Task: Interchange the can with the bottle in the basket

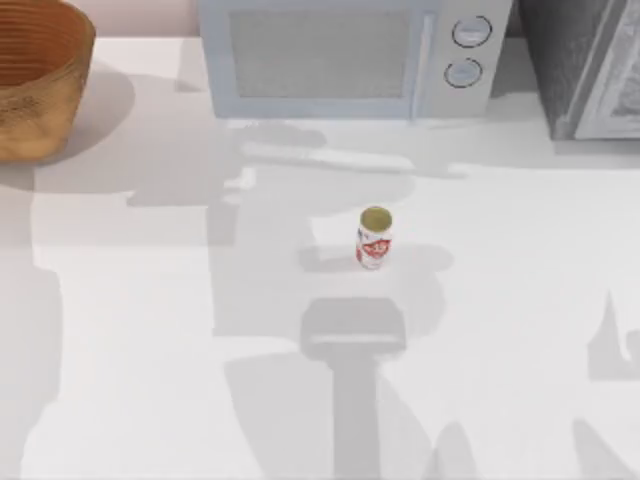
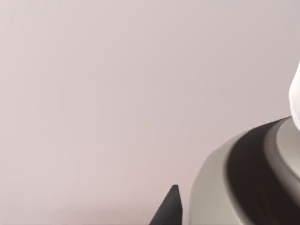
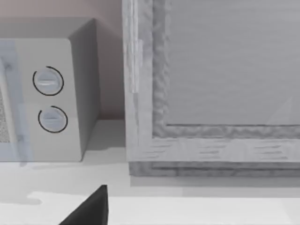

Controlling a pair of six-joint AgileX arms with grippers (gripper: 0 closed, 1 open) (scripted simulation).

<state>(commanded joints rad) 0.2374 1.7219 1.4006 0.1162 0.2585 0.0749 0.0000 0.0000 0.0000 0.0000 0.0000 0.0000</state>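
Step in hand: opening stage, by my judgement; nothing is grasped and neither task item appears disturbed.
Can (image 1: pixel 374 238): upright on the white counter (image 1: pixel 140 330), near the middle of the top view, in front of the microwave (image 1: pixel 345 55) and well apart from it.
Basket (image 1: pixel 35 75): far-left corner of the counter in the top view, well apart from the can.
Bottle: the task places it in the basket; what is seen of the basket interior is ribbed wicker, with no bottle to be made out.
Left claw: one dark fingertip (image 2: pixel 169 208) shows at the frame edge of the left wrist view, beside a grey rounded part of the arm, against a plain pale wall. Opening width cannot be told.
Right claw: one dark fingertip (image 3: pixel 91 208) shows at the frame edge of the right wrist view, over the counter, facing the microwave's two dials and a grey framed appliance (image 3: pixel 211 89) beside it. Opening width cannot be told.
Next move, judged: one arm must bring its claw over the basket or the can, open wide, and descend squarely; the can is narrow and upright, so an off-centre approach could tip it.
Cut off: the basket is cropped by the top view's left and upper edges, leaving much of its interior out of frame.
Hard to make out: the can's red markings are too small to read.
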